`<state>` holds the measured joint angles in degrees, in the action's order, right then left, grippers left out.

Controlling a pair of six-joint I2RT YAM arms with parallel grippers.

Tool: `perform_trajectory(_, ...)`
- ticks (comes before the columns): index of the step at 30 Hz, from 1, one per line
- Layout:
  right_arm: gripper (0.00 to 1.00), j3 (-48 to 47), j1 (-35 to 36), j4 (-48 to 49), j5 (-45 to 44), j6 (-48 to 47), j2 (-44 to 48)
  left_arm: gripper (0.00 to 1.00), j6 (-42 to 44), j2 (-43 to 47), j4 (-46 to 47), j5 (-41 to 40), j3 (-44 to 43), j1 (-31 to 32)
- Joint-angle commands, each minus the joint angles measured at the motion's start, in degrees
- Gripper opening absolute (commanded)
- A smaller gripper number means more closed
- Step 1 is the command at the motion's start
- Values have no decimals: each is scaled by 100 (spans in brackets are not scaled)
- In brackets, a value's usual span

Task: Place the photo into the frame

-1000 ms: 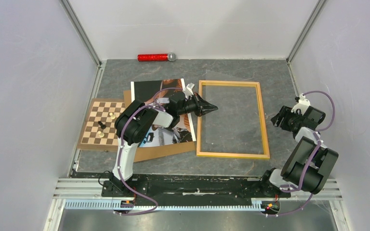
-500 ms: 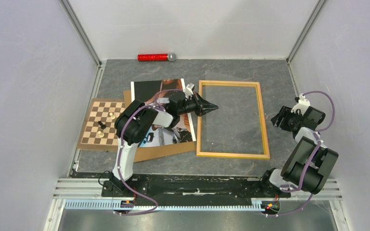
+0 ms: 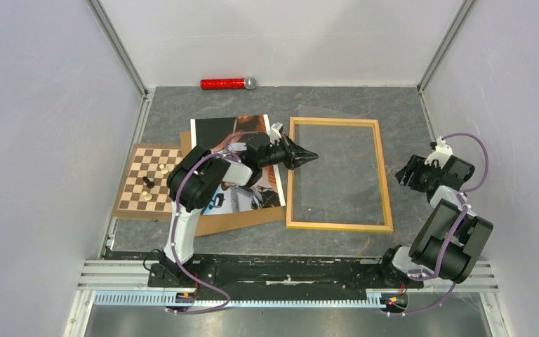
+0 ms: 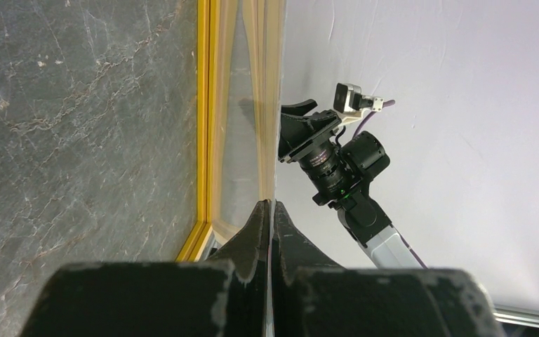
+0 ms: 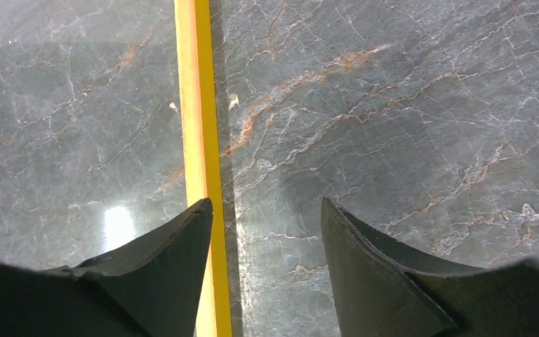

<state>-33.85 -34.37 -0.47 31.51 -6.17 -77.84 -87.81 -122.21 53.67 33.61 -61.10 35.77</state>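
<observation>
The photo (image 3: 216, 130) lies face up on a brown backing board (image 3: 242, 219), left of the frame, partly under my left arm. The yellow-orange frame (image 3: 387, 189) lies flat at the table's middle; its rail also shows in the left wrist view (image 4: 203, 105) and the right wrist view (image 5: 196, 105). My left gripper (image 3: 312, 156) is turned on its side just inside the frame's left rail. Its jaws (image 4: 272, 203) are shut on the thin edge of a clear sheet (image 4: 242, 140) that lies over the frame. My right gripper (image 3: 401, 172) hangs open just right of the frame's right rail (image 5: 267, 210), holding nothing.
A chessboard (image 3: 135, 193) with a few pieces sits at the left, partly under the backing board. A red tube (image 3: 223, 84) lies along the back wall. White walls close in the table on three sides.
</observation>
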Motion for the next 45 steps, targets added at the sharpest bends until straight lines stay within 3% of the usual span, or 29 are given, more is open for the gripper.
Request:
perform_trajectory(1,61,36,-42,172,101,-116,30,2,-151,282,249,198,2,61)
perform_trajectory(45,61,69,-76,187,49,-156,-39,2,-253,340,164,401,151,62)
